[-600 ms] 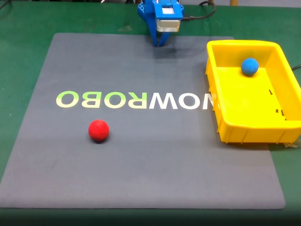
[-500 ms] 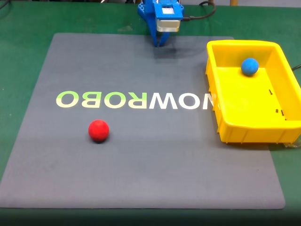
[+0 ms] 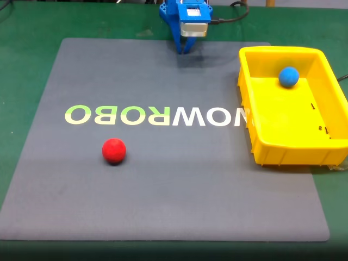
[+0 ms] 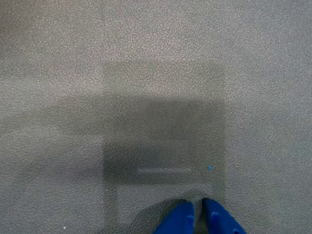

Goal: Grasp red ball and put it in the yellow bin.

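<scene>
While the red ball (image 3: 114,150) lies alone on the grey mat (image 3: 163,179), in the lower left part of the fixed view just below the "ROBO" end of the printed lettering (image 3: 155,115), the blue tool (image 3: 185,50) hangs at the far top edge of the mat, well apart from it. Its two blue fingers point down at the mat and come together to a narrow tip. From the wrist view the tool (image 4: 198,210) enters at the bottom edge, its fingertips (image 4: 181,219) nearly together with only a thin slit between them and nothing held there; the jaws are clenched on air. Beneath them the pebbled grey mat (image 4: 146,73) carries a squarish dark shadow.

At the right side of the fixed view the yellow bin (image 3: 283,149) sits partly on the mat and partly over its right edge onto the green counter (image 3: 22,60). A blue ball (image 3: 289,76) rests inside the bin, near its far wall. The red ball is outside the bin, with nearly half of the mat's width between the two. A black cable (image 3: 231,20) runs from the camera housing on the tool toward the right along the counter.
</scene>
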Robot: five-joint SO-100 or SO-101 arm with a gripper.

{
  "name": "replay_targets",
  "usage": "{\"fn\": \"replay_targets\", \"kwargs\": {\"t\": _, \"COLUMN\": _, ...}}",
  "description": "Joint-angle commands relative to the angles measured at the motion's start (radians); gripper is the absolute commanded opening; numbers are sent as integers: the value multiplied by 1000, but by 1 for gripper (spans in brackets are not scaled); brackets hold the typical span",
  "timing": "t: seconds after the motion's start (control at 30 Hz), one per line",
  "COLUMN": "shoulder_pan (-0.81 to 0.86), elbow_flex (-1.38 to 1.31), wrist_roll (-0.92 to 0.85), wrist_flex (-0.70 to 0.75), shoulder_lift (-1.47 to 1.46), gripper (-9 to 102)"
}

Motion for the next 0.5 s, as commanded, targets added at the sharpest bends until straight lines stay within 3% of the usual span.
{"fn": "replay_targets", "kwargs": {"t": 0.0, "shoulder_pan": 21, "elbow_flex": 32, "wrist_roll": -9, "wrist_flex": 14, "shoulder_lift": 12, "gripper": 0}}
{"fn": "replay_targets", "kwargs": {"t": 0.47, "shoulder_pan": 21, "elbow_flex": 32, "wrist_roll": -6, "wrist_flex": 12, "shoulder_lift": 12, "gripper": 1}}
